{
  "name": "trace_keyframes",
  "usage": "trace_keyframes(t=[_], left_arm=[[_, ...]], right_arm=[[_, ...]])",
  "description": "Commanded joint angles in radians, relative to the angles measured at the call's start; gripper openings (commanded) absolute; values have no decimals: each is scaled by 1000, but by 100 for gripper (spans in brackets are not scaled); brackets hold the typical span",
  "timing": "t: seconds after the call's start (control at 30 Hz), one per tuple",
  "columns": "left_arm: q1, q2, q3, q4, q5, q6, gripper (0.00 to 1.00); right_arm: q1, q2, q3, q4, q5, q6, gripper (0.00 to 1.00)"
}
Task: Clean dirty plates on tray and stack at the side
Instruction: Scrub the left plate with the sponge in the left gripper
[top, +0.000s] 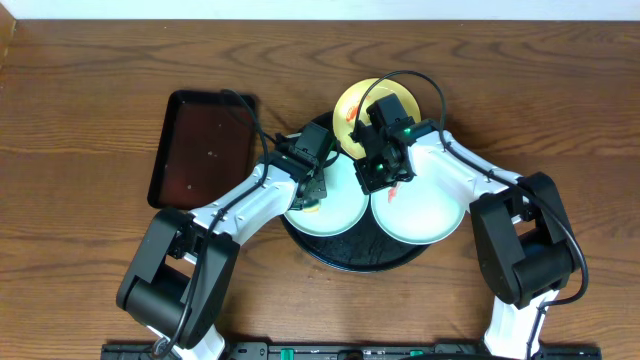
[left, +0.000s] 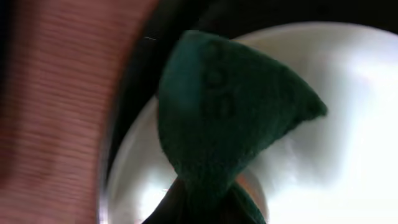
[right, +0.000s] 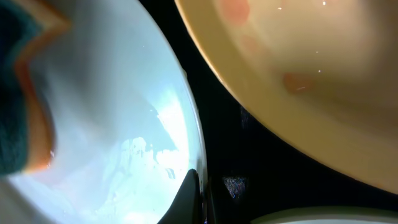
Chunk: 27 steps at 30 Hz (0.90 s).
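Dirty plates (top: 430, 215): all three on the tray (top: 350, 263), none stacked beside it, yellow plate (top: 349, 103) visibly smeared. My left claw (top: 312, 195) pinches a green sponge (left: 224, 112) over a mint plate (left: 348, 124). Right claw (top: 385, 178): I can't tell.

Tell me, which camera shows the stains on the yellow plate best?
The right wrist view: the yellow plate fills the upper right, close up, its reddish smears plain. Overhead shows the plate small, half hidden under the right arm. The left wrist view misses it.
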Motion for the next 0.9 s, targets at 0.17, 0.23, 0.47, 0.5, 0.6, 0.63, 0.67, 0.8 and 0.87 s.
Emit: trace_keyframes(t=[0.17,0.23,0.47,0.5,0.6,0.63,0.67,0.8,0.87], left_arm=[[36,-30,3,-22,-336,-31,8],[32,-83,3,-29,-323,-31,7],[32,-223,1,6,21,-31,8],[32,-213,-3,14,57,-32,7],[32,-185,-6,13,112,-41,8],[32,-169,-6,15,144,-42,8],[32,-140,-6,16,187,-42,7],[32,-53,-6,15,208,-42,7],[32,-17,-6,15,207,-42,7]], right_arm=[[12,9,10,-20,0,-10,1],[12,9,10,-20,0,-10,1],[13,9,10,-16,0,-9,1],[13,9,10,-16,0,-9,1],[13,9,10,-16,0,-9,1],[13,9,10,-16,0,-9,1],[13,9,10,-16,0,-9,1],[13,9,10,-17,0,-8,1],[13,9,10,-17,0,-9,1]])
